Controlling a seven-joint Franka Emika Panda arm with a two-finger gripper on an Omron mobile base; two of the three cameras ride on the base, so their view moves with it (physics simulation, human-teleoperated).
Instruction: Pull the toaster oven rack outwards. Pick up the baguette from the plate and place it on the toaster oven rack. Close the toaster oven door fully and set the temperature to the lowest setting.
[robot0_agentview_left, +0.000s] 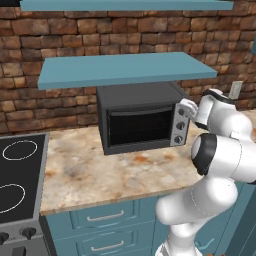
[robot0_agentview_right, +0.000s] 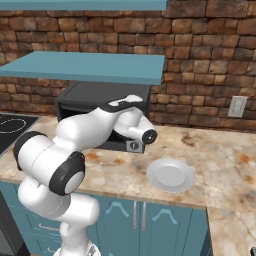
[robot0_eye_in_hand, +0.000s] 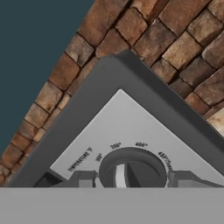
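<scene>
Two dark fingertips flank the top temperature knob on the toaster oven, one on each side, the dial sitting between them. Jaws spread partway; whether the pads press the knob or stand just off it, cannot tell. Gripper sits at the silver side panel, top of the knob column. Toaster oven door stands upright, shut against the cavity. Oven rests on the counter under a blue shelf, brick wall behind. White plate lies on the counter to the oven's right, apart from it. Stovetop well to the left.
</scene>
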